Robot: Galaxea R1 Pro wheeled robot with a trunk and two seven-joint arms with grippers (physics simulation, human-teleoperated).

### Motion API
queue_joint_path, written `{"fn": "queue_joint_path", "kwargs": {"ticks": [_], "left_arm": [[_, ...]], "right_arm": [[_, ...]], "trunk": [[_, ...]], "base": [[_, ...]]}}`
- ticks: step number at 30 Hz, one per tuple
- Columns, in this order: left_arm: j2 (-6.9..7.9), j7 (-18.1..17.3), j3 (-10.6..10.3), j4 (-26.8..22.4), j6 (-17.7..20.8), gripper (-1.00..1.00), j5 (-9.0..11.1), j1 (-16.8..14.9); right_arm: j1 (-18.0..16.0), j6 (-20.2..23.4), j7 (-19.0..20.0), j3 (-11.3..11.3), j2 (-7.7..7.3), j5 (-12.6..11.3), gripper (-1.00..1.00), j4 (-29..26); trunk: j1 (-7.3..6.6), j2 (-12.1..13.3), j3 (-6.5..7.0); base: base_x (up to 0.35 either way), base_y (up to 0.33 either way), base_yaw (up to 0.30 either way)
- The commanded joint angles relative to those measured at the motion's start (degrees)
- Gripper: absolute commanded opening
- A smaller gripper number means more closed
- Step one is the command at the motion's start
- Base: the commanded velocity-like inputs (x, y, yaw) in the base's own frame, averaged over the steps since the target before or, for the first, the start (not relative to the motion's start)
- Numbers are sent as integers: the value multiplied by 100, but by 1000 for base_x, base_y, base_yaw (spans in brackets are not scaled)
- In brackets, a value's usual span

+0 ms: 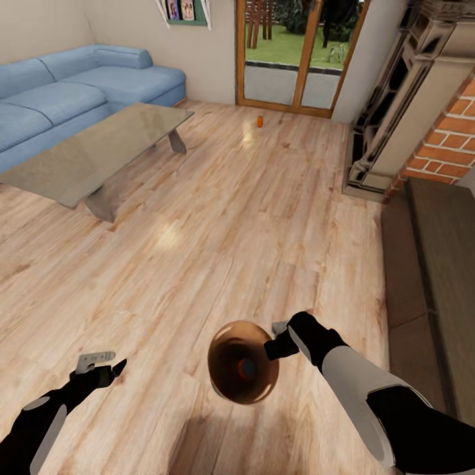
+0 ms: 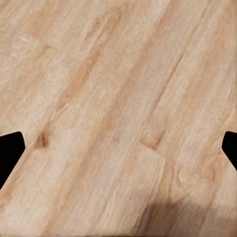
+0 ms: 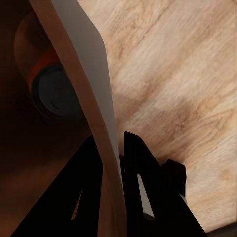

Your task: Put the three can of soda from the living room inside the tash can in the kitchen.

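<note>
You are carrying the trash can (image 1: 243, 362) at lower centre of the head view, your right tool (image 1: 276, 346) pinching its rim, fingers (image 3: 140, 182) closed either side of the wall. One orange soda can (image 3: 47, 84) is lying inside. Risk: the thin rim grip is letting the bin tilt, so it could slip or spill during driving. Another orange can (image 1: 260, 121) is standing on the floor, upper centre. Your left tool (image 1: 105, 369) is hanging open, empty.
</note>
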Motion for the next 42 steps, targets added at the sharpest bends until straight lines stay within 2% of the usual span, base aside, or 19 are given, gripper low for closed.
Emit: {"fn": "queue_joint_path", "kwargs": {"ticks": [1, 6, 14, 23, 42], "left_arm": [[0, -1, 0, 1, 0, 100, -1, -1], [0, -8, 0, 1, 3, 100, 1, 1], [-8, -43, 0, 26, -15, 100, 20, 0], [-9, -51, 0, 43, -8, 100, 25, 0], [-9, -51, 0, 45, 18, 100, 18, -6]], "right_arm": [[-1, 25, 24, -24, 7, -138, -100, 0], [2, 25, 25, -24, 21, -138, -100, 0], [7, 25, 27, -18, 25, -138, -100, 0], [7, 19, 26, -18, 61, -138, -100, 0], [17, 15, 19, -15, 119, -138, -100, 0]], "trunk": [[-23, 42, 21], [-133, 242, 121], [-133, 242, 137], [-133, 242, 177], [-133, 242, 339]], "base": [[0, 0, 254], [0, 0, 254], [46, 10, 254], [282, 80, 199], [305, 138, 51]]}}
